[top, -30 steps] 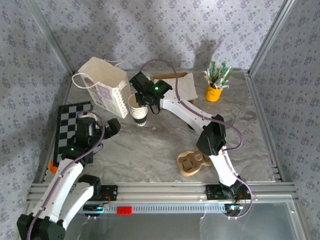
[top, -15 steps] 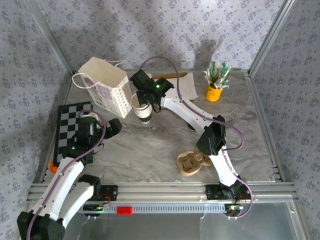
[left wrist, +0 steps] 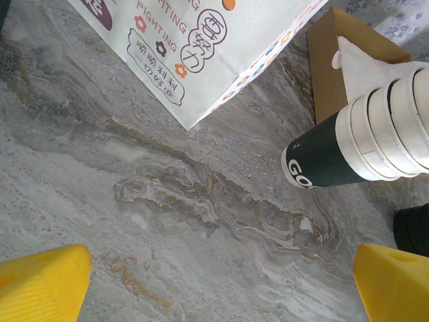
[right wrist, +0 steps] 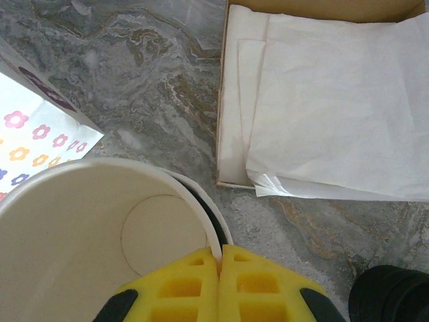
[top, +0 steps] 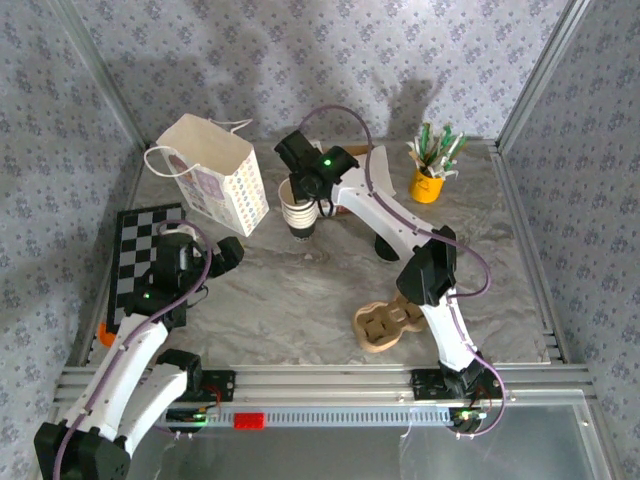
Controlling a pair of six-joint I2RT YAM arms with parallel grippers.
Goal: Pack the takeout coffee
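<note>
The takeout coffee cup [top: 298, 211] is white with a dark base. It is just right of the paper bag [top: 210, 176], and my right gripper [top: 309, 199] is shut on its rim. In the right wrist view the yellow pads [right wrist: 201, 282] pinch the cup's wall [right wrist: 87, 228], the cup is empty inside, and a second rim shows just outside it. The left wrist view shows the cup [left wrist: 365, 144] tilted with stacked white rims, its dark base close above the marble. My left gripper [top: 226, 254] hovers at the left, open, with nothing between its fingers [left wrist: 43, 285].
A cardboard tray of white napkins [top: 365, 170] lies behind the cup. A yellow cup of sticks [top: 430, 180] stands at the back right. A checkerboard [top: 135, 250] is on the left and a moulded-pulp cup carrier [top: 385, 325] at the front. A black round lid [right wrist: 392, 295] lies nearby.
My right gripper closed on the cup's rim and carried the cup to the right, away from the bag. The left arm stayed still.
</note>
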